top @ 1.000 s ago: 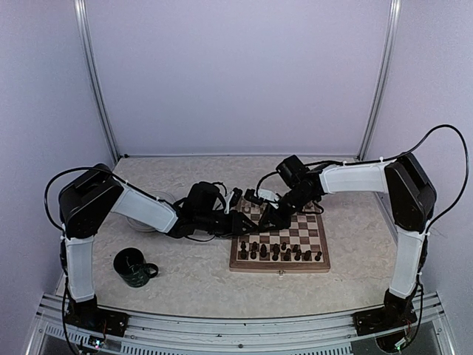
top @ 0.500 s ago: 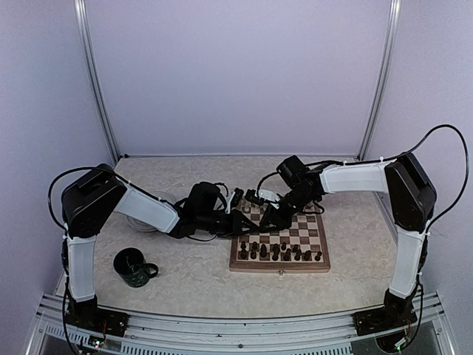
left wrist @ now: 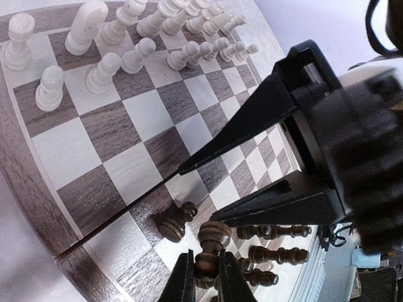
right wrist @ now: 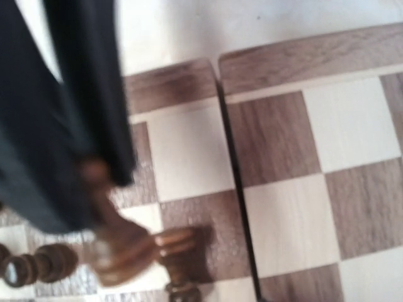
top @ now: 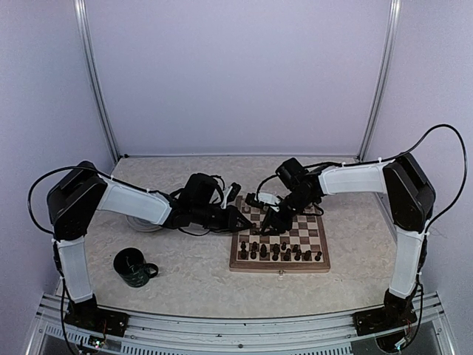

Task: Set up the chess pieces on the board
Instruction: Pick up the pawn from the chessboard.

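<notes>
Pale lilac walls (top: 236, 74) stand around a light speckled table (top: 192, 285). Both arms are stretched low over it and meet at the middle of the left side of the chessboard (top: 279, 267), which lies flat on the right half of the table.

The left arm (top: 133, 203) reaches in from the left, over a round grey plate (top: 138, 223). A dark green mug (top: 134, 267) stands near the front, well apart from the board.

The left gripper (left wrist: 205, 255) is closed tight on one dark piece (left wrist: 213, 234), just above the board's left side. The right gripper (left wrist: 196, 196) hangs over the same side with its two black fingers (left wrist: 252, 119) spread apart, and it holds nothing. A small dark pawn (left wrist: 173, 221) lies tilted on a dark square, just beside the lower fingertip.

The white pieces (left wrist: 138, 38) stand in two rows on the far side. The other dark pieces (top: 277, 253) stand in the two near rows, not all in a clean line.
</notes>
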`<state>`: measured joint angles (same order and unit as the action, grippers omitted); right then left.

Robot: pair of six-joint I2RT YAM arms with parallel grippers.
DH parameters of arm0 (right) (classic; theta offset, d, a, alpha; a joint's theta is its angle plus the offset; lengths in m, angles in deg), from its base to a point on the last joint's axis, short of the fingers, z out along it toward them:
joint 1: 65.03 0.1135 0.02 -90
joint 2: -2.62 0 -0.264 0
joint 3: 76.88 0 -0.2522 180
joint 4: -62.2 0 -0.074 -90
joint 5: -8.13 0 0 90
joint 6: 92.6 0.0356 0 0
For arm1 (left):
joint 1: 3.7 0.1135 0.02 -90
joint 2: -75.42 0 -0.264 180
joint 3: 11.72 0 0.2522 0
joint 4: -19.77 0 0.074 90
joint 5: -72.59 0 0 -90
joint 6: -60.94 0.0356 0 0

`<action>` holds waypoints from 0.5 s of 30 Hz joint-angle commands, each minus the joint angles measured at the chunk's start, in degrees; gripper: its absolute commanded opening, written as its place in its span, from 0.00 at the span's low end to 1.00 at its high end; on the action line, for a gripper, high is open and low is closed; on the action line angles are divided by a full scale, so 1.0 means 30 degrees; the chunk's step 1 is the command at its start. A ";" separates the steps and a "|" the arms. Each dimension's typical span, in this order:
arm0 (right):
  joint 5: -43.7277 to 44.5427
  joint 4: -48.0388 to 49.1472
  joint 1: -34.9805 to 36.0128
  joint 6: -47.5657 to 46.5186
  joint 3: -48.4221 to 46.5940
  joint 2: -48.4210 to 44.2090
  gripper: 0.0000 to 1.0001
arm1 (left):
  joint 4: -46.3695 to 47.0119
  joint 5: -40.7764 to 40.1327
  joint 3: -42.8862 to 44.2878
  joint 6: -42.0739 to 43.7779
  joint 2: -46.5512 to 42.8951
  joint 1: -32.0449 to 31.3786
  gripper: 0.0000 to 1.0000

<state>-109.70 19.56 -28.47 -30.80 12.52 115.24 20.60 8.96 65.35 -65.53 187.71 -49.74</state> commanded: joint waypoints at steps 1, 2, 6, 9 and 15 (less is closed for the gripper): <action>0.0277 -0.0202 -0.0115 -0.0149 0.0302 0.0234 0.38 | -0.2004 -0.0492 0.0568 0.1057 -0.1305 0.0127 0.09; 0.0283 -0.0170 -0.0130 -0.0149 0.0326 0.0189 0.38 | -0.2158 -0.0528 0.0612 0.1117 -0.1372 0.0140 0.09; 0.0277 -0.0149 -0.0115 -0.0145 0.0316 -0.0253 0.38 | -0.3701 -0.0870 0.1488 0.1756 -0.1454 0.0135 0.09; 0.0438 -0.0248 -0.0290 -0.0283 0.0301 -0.0918 0.38 | -0.6072 -0.1597 0.2839 0.2865 -0.1482 0.0036 0.09; 0.0107 -0.0318 -0.1818 -0.0382 0.0731 -0.2858 0.39 | -1.2305 -0.4249 0.7220 0.5946 -0.0641 -0.0553 0.09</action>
<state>-108.81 19.08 -30.24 -31.46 13.57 112.51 -1.96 2.62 79.03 -55.67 185.24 -50.05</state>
